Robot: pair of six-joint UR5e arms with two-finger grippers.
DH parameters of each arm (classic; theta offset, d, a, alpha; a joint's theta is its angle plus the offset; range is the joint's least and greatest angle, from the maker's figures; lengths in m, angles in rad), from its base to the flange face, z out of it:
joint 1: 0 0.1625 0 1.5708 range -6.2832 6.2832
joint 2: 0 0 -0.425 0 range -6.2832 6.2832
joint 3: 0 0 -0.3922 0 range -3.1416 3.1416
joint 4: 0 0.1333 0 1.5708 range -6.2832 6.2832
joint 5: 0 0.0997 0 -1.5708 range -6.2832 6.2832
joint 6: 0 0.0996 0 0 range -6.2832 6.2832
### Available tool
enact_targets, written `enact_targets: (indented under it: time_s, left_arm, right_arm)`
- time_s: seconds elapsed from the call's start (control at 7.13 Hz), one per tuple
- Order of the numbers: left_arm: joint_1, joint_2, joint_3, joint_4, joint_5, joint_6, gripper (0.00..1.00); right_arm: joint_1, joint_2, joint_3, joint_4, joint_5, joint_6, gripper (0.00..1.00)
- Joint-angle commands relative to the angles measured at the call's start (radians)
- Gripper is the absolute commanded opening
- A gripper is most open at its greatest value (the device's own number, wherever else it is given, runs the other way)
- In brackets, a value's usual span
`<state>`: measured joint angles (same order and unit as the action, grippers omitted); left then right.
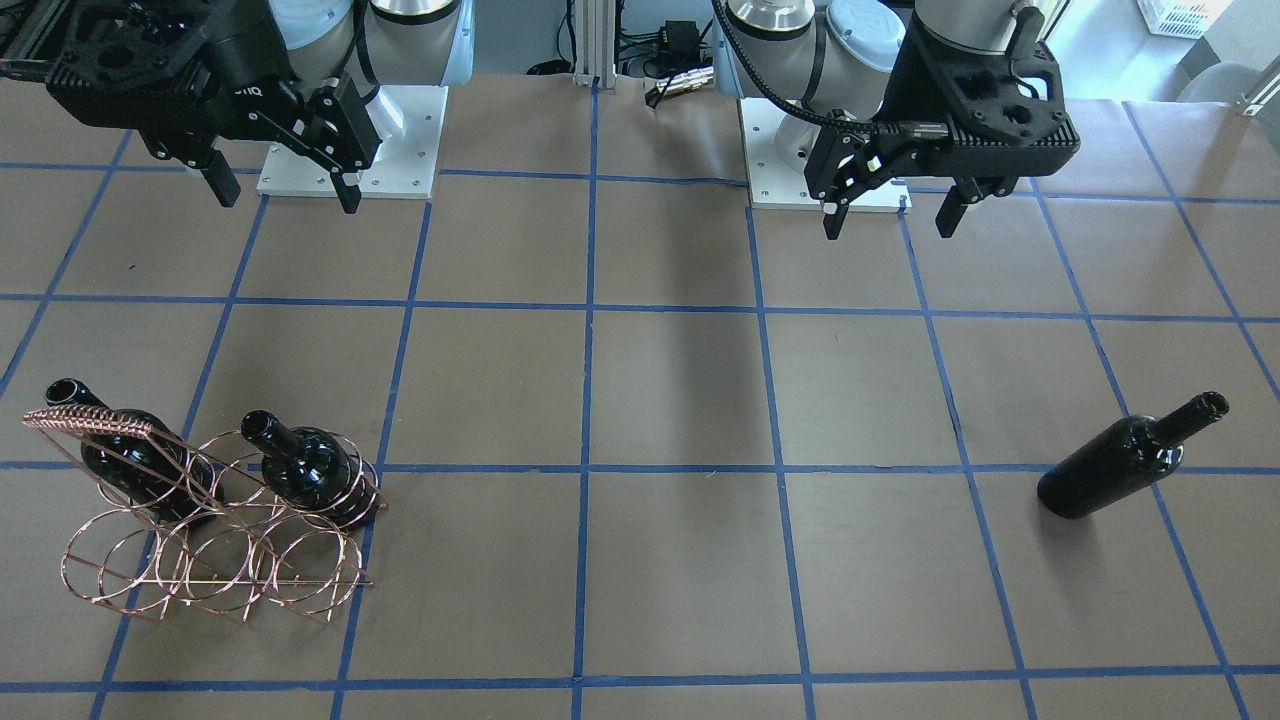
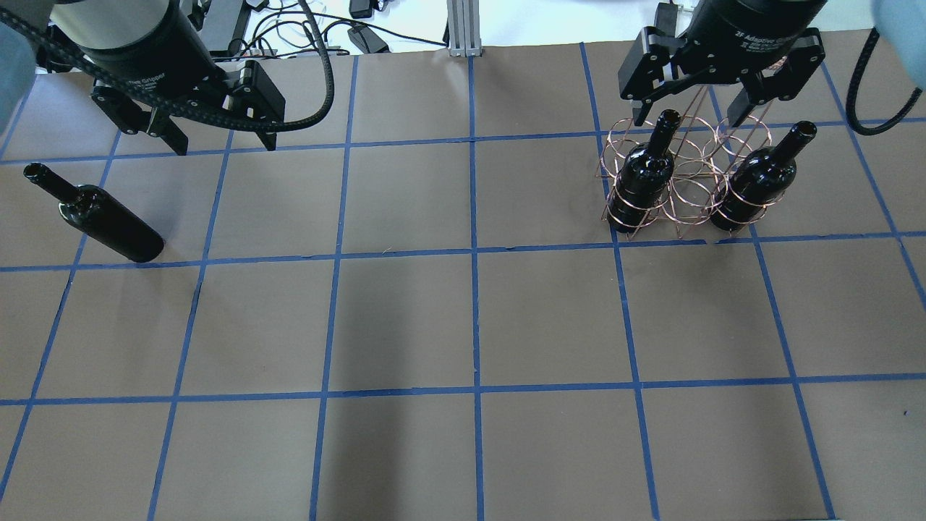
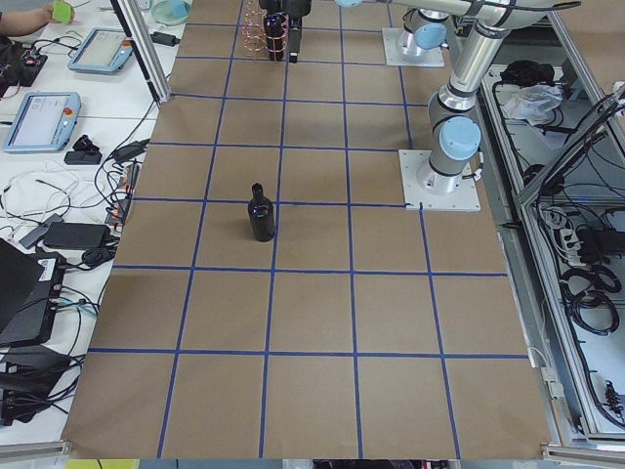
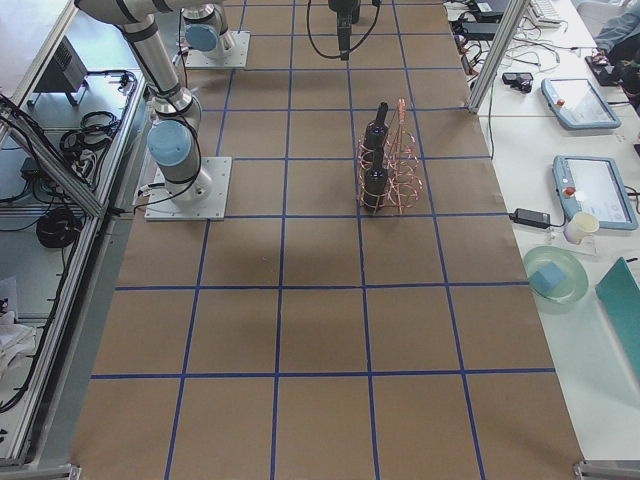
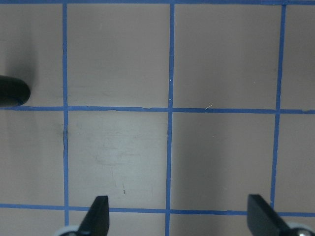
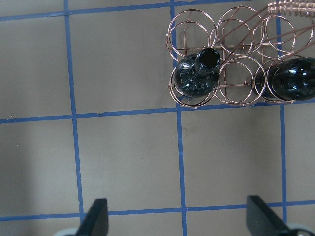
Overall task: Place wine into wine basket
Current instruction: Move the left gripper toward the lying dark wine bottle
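Note:
A dark glass wine bottle (image 2: 108, 223) stands upright and alone on the table's left side; it also shows in the front view (image 1: 1125, 462) and the left side view (image 3: 261, 215). Its base shows at the left edge of the left wrist view (image 5: 12, 91). The copper wire wine basket (image 2: 684, 195) sits at the far right, also in the front view (image 1: 215, 560) and the right wrist view (image 6: 238, 54). Two look-alike bottles (image 2: 640, 181) (image 2: 756, 181) stand in its outer rings. My left gripper (image 2: 223, 145) is open and empty, raised to the right of the lone bottle. My right gripper (image 2: 687, 116) is open and empty above the basket.
The brown table (image 2: 470, 325) carries a blue tape grid. The arm bases (image 1: 350, 140) (image 1: 800, 150) stand at the robot's edge. Cables (image 2: 340, 29) lie beyond the far edge. Side benches hold tablets (image 4: 590, 190) and cups.

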<state>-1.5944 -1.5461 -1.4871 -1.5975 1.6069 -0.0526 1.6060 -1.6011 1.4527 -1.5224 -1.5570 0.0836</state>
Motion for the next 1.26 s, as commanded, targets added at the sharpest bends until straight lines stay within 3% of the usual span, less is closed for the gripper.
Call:
enact_targets:
  time_s: [0.0,1.12]
  left_arm:
    - [0.002,0.001,-0.015,0.001,0.008,0.002,1.0]
    - [0.05,0.001,-0.021,0.01,0.004,0.031,1.0]
  right_arm:
    - [0.0,-0.002,0.0,0.001,-0.002,-0.019,1.0]
    - [0.0,0.0,0.0,-0.001,0.008,-0.016,1.0]
